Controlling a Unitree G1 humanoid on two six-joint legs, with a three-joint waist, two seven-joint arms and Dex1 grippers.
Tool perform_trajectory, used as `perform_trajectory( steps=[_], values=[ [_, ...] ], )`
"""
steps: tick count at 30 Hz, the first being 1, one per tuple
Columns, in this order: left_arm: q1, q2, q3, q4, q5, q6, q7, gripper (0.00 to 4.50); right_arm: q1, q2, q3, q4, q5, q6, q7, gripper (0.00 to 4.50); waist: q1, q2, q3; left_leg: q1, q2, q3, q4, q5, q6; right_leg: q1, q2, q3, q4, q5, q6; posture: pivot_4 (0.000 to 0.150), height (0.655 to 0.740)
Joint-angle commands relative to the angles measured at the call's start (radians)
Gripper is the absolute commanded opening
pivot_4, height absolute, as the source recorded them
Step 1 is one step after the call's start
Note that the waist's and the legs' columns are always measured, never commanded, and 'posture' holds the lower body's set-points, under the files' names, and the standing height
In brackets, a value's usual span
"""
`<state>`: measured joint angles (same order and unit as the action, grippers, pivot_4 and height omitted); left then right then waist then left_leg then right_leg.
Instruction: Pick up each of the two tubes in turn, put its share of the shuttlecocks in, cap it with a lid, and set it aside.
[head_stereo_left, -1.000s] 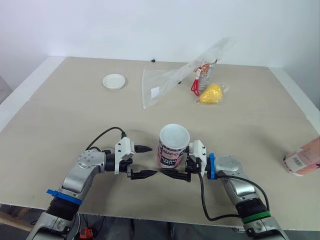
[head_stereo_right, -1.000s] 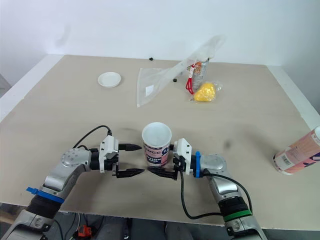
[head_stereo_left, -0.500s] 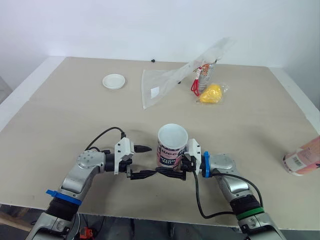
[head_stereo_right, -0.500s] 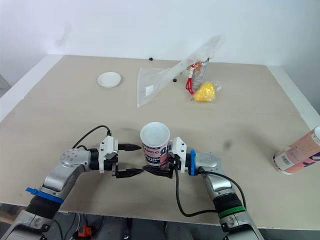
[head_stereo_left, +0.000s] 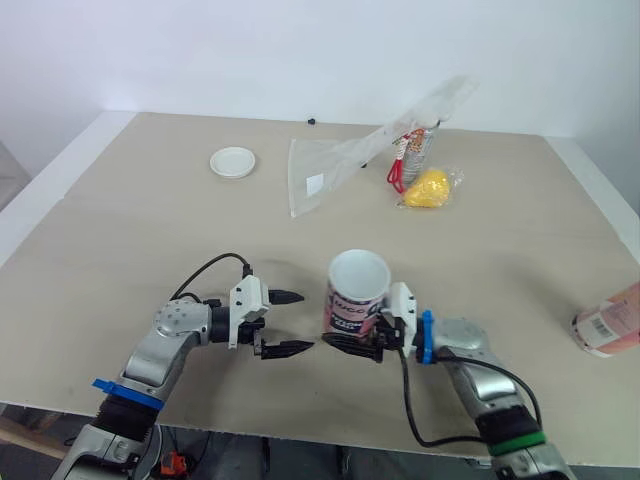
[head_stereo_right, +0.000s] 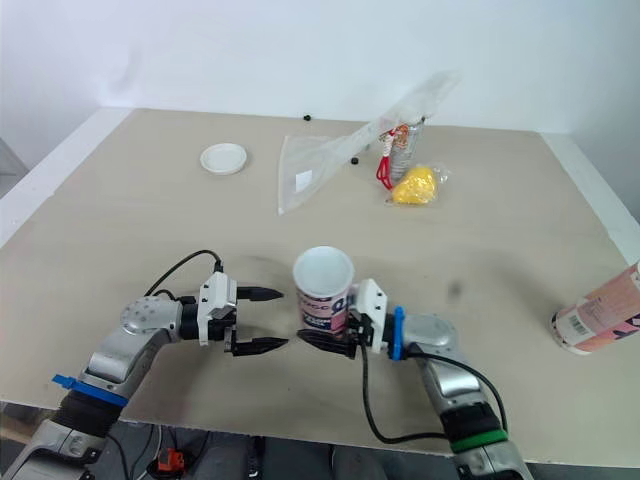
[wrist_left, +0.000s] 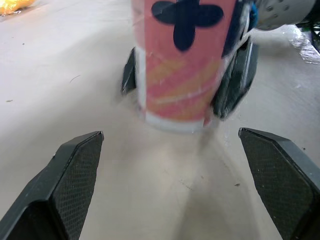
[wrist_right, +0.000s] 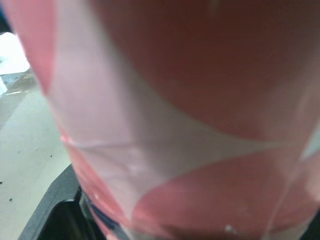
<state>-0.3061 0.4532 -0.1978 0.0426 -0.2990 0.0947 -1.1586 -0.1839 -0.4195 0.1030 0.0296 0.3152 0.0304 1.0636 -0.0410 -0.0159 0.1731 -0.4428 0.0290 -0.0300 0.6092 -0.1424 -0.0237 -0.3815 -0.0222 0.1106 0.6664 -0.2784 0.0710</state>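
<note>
— Two tubes, by our count. Where do we place them?

— We see one upright tube (head_stereo_left: 358, 292) near the front edge of the table (head_stereo_left: 120, 230), about midway across, its white mouth open toward the head camera. The second tube (head_stereo_left: 608, 320) stands upright at the far right edge, well apart from both arms.

— And the right gripper (head_stereo_left: 347, 340)?

— We find it clenched around the lower part of the first tube. In the left wrist view we see a black finger (wrist_left: 235, 75) pressed against each side of the pink wall.

— Does the base of that tube touch the table?

— We cannot tell; the base is blurred where it meets the surface.

— What of the left gripper (head_stereo_left: 303, 322)?

— We see its jaws spread wide and holding nothing. It hovers low over the table just to the left of the first tube, tips pointing toward it and not touching it.

— What else do we note?

— A round white lid (head_stereo_left: 232, 162) lies flat at the back left, well apart from both tubes. A clear bag (head_stereo_left: 340, 165) sits at the back middle, one end rising toward the right. Just beside it we see a yellow bundle (head_stereo_left: 425, 187) in clear wrap, and next to that a red loop (head_stereo_left: 397, 175) on something we cannot make out.
</note>
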Motion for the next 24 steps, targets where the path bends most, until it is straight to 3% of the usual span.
perform_trajectory(
  steps=[1, 6, 12, 24],
  values=[
    [-0.002, -0.012, 0.013, -0.048, -0.018, 0.008, 0.026, 4.50, 0.109, 0.011, -0.203, -0.156, 0.062, 0.071, -0.230, 3.61, 0.003, 0.000, 0.000, 0.000, 0.000, 0.000, 0.000, 0.000, 0.000, 0.000, 0.000, 0.000, 0.000, 0.000, 0.000, 0.150, 0.7400],
    [0.015, -0.026, 0.003, -0.074, -0.015, 0.028, 0.067, 4.50, 0.215, 0.087, -0.397, -0.263, 0.074, 0.162, -0.545, 3.61, 0.002, 0.000, 0.000, 0.000, 0.000, 0.000, -0.001, 0.000, 0.000, -0.001, 0.000, 0.000, 0.000, 0.000, 0.000, 0.150, 0.7400],
    [0.023, -0.045, -0.001, -0.092, -0.010, 0.035, 0.100, 4.50, 0.227, 0.149, -0.507, -0.242, 0.019, 0.156, -0.785, 3.61, -0.004, 0.000, 0.000, 0.001, 0.002, 0.002, -0.001, 0.000, 0.001, -0.001, 0.000, 0.000, 0.000, -0.001, -0.003, 0.150, 0.7400],
    [0.003, -0.054, -0.004, -0.095, -0.013, 0.042, 0.114, 4.50, 0.161, 0.145, -0.551, -0.099, -0.016, 0.117, -0.912, 3.61, -0.005, 0.001, 0.000, 0.001, 0.001, 0.003, -0.002, 0.001, 0.001, -0.001, -0.001, 0.001, 0.000, -0.002, -0.003, 0.150, 0.7400]
  ],
)
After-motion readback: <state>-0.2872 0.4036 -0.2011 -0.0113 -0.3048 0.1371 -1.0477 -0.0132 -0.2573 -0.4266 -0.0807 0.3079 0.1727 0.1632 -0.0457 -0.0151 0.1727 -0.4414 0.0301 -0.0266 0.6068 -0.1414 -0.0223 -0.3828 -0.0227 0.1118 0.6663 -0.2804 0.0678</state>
